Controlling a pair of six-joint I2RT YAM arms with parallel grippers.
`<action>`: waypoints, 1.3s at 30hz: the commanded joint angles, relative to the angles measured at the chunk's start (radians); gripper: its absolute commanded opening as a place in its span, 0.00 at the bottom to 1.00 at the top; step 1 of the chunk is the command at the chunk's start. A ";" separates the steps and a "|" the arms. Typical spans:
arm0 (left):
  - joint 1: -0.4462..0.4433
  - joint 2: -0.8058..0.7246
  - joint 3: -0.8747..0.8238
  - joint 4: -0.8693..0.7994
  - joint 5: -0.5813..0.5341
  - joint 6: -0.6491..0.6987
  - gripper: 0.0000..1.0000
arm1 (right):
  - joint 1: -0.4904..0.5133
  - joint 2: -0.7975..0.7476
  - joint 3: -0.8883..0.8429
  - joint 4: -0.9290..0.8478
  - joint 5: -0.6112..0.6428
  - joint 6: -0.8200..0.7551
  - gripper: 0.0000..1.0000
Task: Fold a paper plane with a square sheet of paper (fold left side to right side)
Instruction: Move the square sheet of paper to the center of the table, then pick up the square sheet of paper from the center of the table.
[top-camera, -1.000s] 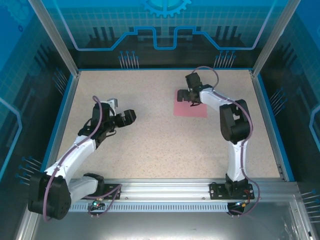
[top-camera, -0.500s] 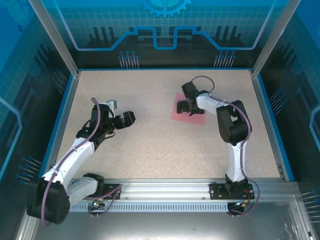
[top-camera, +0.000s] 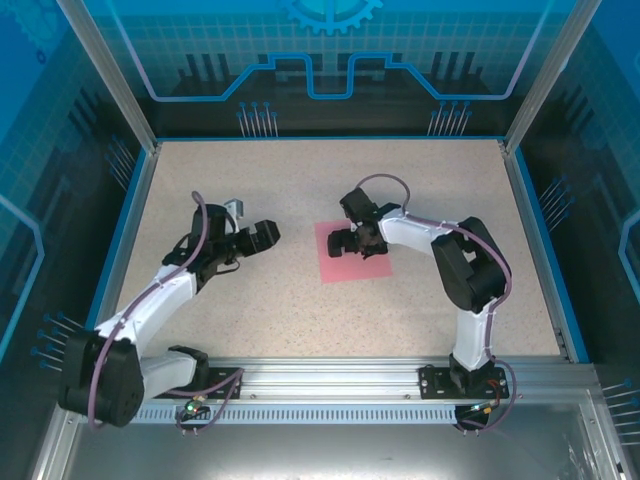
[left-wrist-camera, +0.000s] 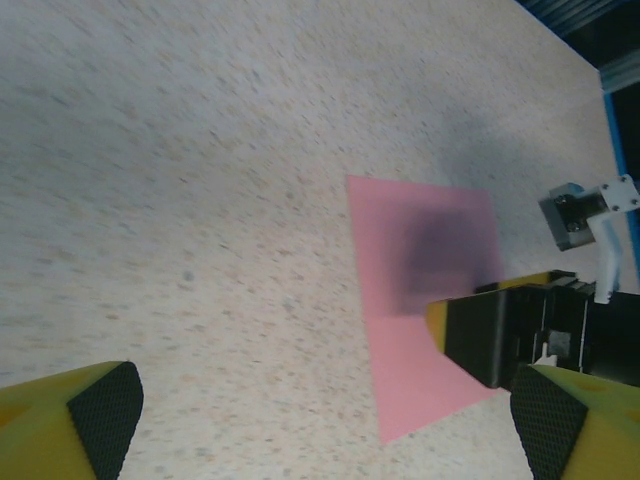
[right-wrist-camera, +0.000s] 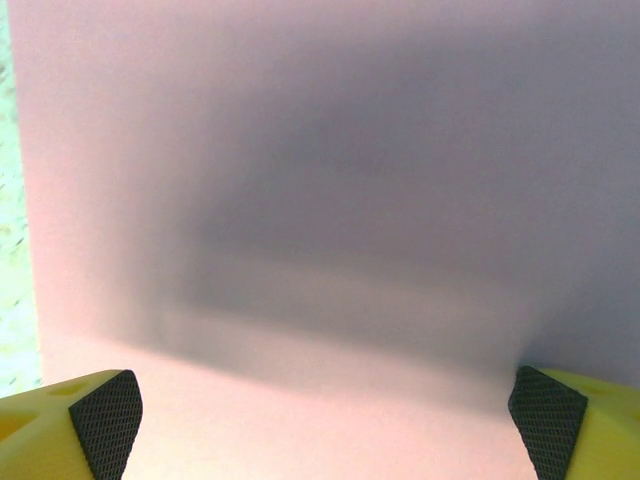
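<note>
Item: square sheet of paper (top-camera: 362, 268) (left-wrist-camera: 400, 350) (right-wrist-camera: 320, 200), pink.
Place of item: laid flat on the table (top-camera: 250, 300) (left-wrist-camera: 200, 150), directly beneath the right gripper (top-camera: 338, 243) (right-wrist-camera: 325, 410). In the top view the greater part of the sheet was seen on the near side and to the right of that gripper's fingertips.
Right gripper, state: jaws were held spread to their full width and nothing was gripped. In the right wrist view the two black pads were set at the bottom corners of the picture, with bare pink paper between them.
Contact with item: whether the fingertips were touching the paper could not be told.
Item, outline: four straight edges and four corners, close to square, turned slightly askew to the table's edges.
Item, surface: one plain pink face was shown, smooth, with no crease to be made out. A soft grey shadow was cast on it under the right gripper.
Left gripper (top-camera: 262, 232) (left-wrist-camera: 325, 420), state: jaws likewise wide apart, with nothing held.
Left gripper, place: well to the left of the right gripper, over bare speckled table, clear of the sheet's edge.
</note>
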 joint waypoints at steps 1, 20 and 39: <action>-0.063 0.092 0.053 0.079 0.154 -0.081 0.96 | -0.006 -0.059 -0.019 -0.043 -0.084 0.032 0.99; -0.302 0.636 0.363 0.018 0.196 -0.162 0.58 | -0.121 -0.039 -0.087 -0.064 0.066 -0.027 0.99; -0.312 0.745 0.352 -0.009 0.115 -0.205 0.38 | -0.030 -0.030 -0.085 -0.017 -0.142 0.045 0.98</action>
